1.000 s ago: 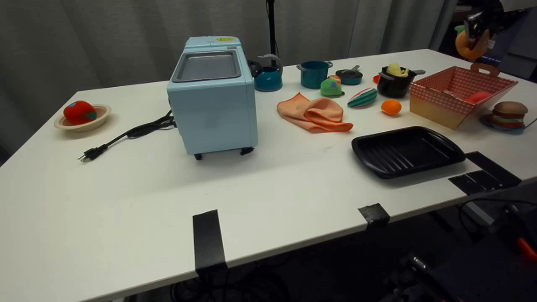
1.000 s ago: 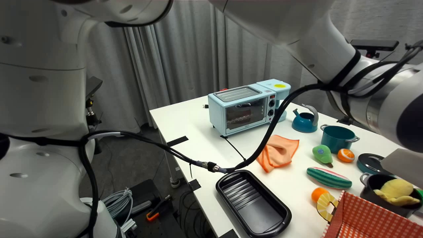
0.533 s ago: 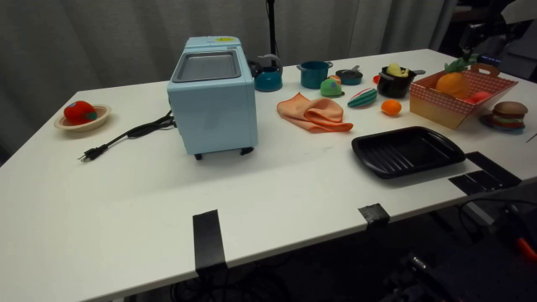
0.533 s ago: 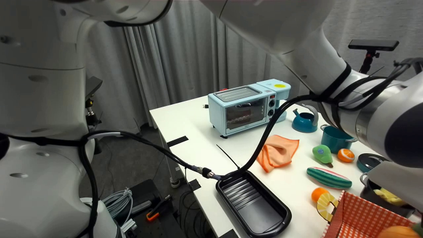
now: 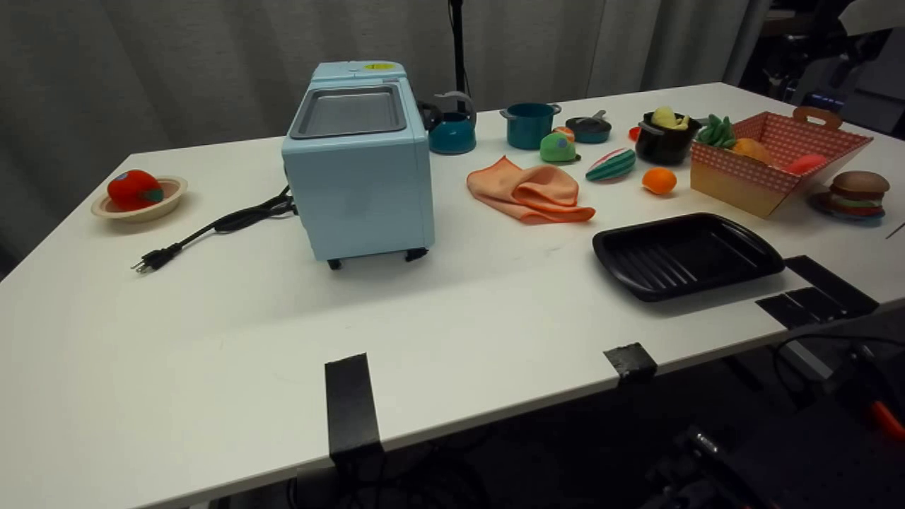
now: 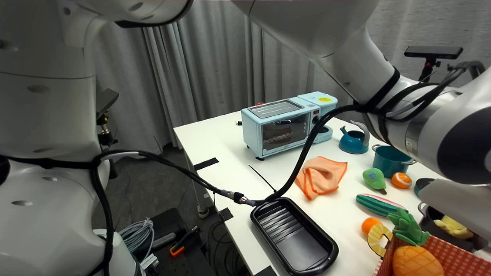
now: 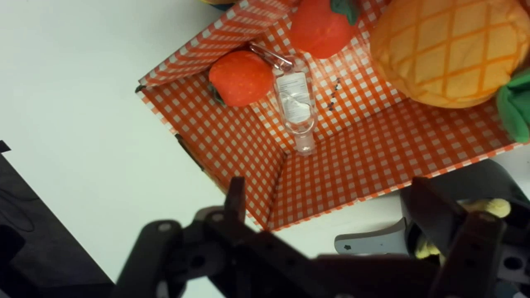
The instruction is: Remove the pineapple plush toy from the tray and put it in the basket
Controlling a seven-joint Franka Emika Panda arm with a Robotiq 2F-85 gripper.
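The pineapple plush toy (image 7: 449,51) lies tipped over inside the red-and-white checked basket (image 7: 314,186). Its green leafy top (image 5: 715,131) sticks up at the basket's rim, and its orange body (image 6: 417,262) shows in part in that exterior view. In the wrist view my gripper (image 7: 328,182) stands open, fingers wide apart and nothing between them, apart from the toy and over the basket's edge. The black tray (image 5: 696,251) holds nothing in both exterior views.
The basket also holds two red strawberry toys (image 7: 242,78) and a clear bottle (image 7: 295,99). Close beside it are a black pot (image 5: 661,145) with a yellow toy, an orange ball (image 5: 659,180) and a toy burger (image 5: 857,192). A blue oven (image 6: 287,126) stands farther along the table.
A second ago the plush toy was up in my gripper beyond the basket. Half a second ago it was in the basket, leaves upright; it has since tipped over. The jaws have opened.
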